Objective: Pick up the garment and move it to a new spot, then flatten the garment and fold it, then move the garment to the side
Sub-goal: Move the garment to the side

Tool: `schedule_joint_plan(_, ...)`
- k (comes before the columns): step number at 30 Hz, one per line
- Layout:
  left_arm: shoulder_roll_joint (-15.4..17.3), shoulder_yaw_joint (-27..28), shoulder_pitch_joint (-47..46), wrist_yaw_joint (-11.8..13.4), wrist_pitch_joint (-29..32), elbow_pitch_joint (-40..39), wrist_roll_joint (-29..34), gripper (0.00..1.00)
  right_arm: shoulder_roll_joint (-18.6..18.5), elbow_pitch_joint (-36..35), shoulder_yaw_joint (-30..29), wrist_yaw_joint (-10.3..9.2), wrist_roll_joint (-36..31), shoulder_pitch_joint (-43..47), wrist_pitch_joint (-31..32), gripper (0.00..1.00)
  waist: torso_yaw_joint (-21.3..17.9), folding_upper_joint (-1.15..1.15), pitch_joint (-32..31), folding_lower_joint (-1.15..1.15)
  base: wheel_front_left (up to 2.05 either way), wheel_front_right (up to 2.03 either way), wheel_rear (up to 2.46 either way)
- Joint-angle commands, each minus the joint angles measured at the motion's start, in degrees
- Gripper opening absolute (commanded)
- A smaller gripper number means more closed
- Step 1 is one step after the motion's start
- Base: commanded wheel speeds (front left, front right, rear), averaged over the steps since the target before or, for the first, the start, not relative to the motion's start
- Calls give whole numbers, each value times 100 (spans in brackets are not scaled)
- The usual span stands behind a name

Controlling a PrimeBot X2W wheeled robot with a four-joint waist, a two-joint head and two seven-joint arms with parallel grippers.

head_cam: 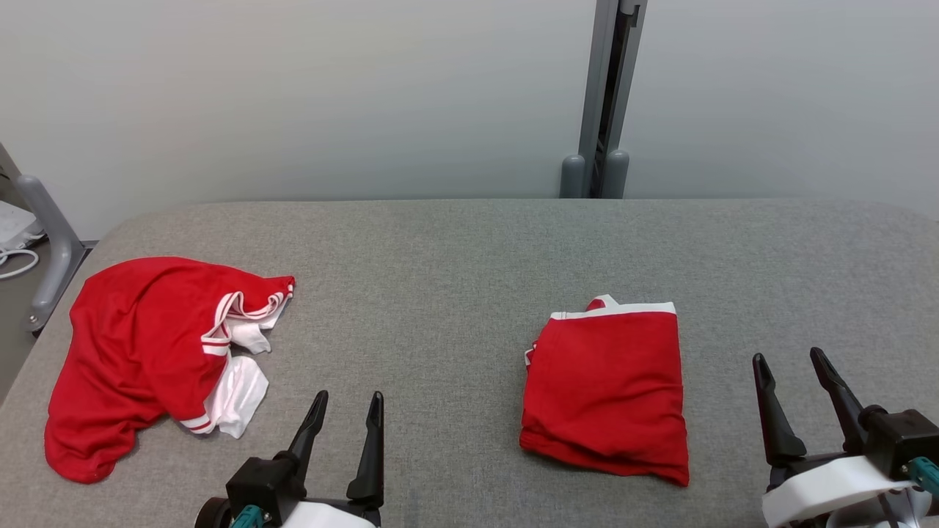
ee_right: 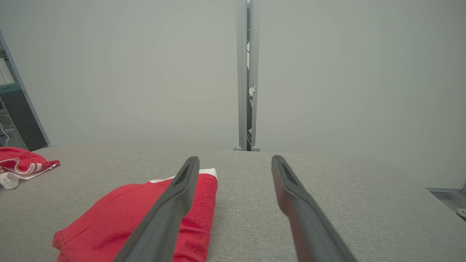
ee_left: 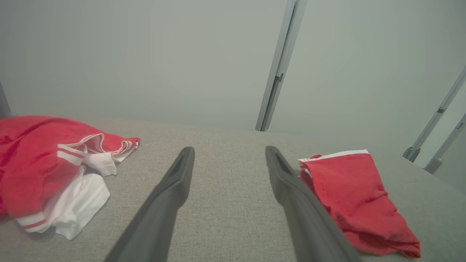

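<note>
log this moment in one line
left gripper: open, empty | right gripper: open, empty | crumpled red-and-white garment: left, unfolded | folded red garment: right of centre

1. Bench (head_cam: 455,249): mid-grey woven cover, fine flecked weave, no pattern.
2. Crumpled garment (head_cam: 125,345), at the bench's left edge: bright red body, plain white panels, and hem and opening bands striped white and red.
3. Folded garment (head_cam: 609,389), right of centre and nearer the front edge: solid red, with one white band along its far side.
4. Left gripper (head_cam: 349,400) and right gripper (head_cam: 788,357): black, with white casings and small teal details behind.
5. Wall (head_cam: 293,95): pale grey, plain.
6. Post (head_cam: 605,95): darker grey.
</note>
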Motion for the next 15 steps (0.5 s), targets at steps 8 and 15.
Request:
schedule_joint_plan(8, 25, 9, -43, -2, -24, 11, 18, 100, -13, 10, -27, -2, -1, -37, -29, 100, 16, 0, -3, 0, 0, 0, 0)
schedule_joint_plan(15, 25, -32, -42, 15, -24, -14, -14, 100, -25, 186, 118, -1, 341, -13, -30, 100, 48, 0, 31, 0, 0, 0, 0)
